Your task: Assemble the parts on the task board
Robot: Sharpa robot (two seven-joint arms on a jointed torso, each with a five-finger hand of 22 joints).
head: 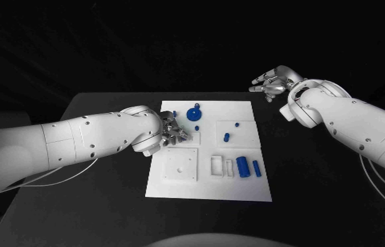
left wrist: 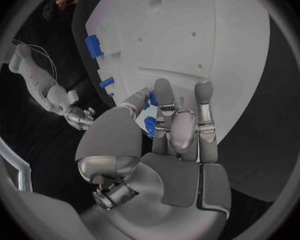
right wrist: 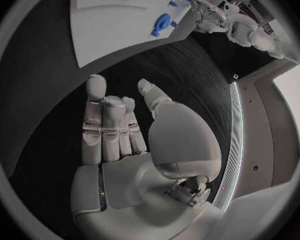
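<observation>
Blue peg (left wrist: 150, 126) pinched in left hand (head: 171, 131), low over task board (head: 241, 110), mid-left area right over small rectangular plate (head: 192, 137). Left wrist view: fingers (left wrist: 165, 98) curled in w/ thumb, clamped on that small blue piece; tip pointing down at white surface. Can't tell whether peg already touching board or just above.

Right hand (head: 275, 82) off board, hovering past far-right corner over black tabletop (head: 112, 105); fingers (right wrist: 96, 117) loosely together, half curled, holding nothing.

Other parts on board: round blue disc w/ stem (head: 193, 114) near far edge, small blue peg (head: 227, 136) on mid-right panel, one thick blue cylinder next to near-right trays, w/ thin blue bar (head: 257, 167) just beside.

Probable step: seating held peg in its hole. To do well:
- Keep peg upright, axis square to board; tilt = jam.
- Line up over hole before descending; hole hidden by fingers in head view, so rely on wrist cam.
- Descend slow, light downward press only; no sideways push, else board may slide.
- Release only once peg seated; spread fingers straight apart, lift vertically to avoid dragging peg out.
- Keep right hand clear, or bring down to steady board's edge if board shifts.

Risk: peg small, may slip or rotate in pinch.
</observation>
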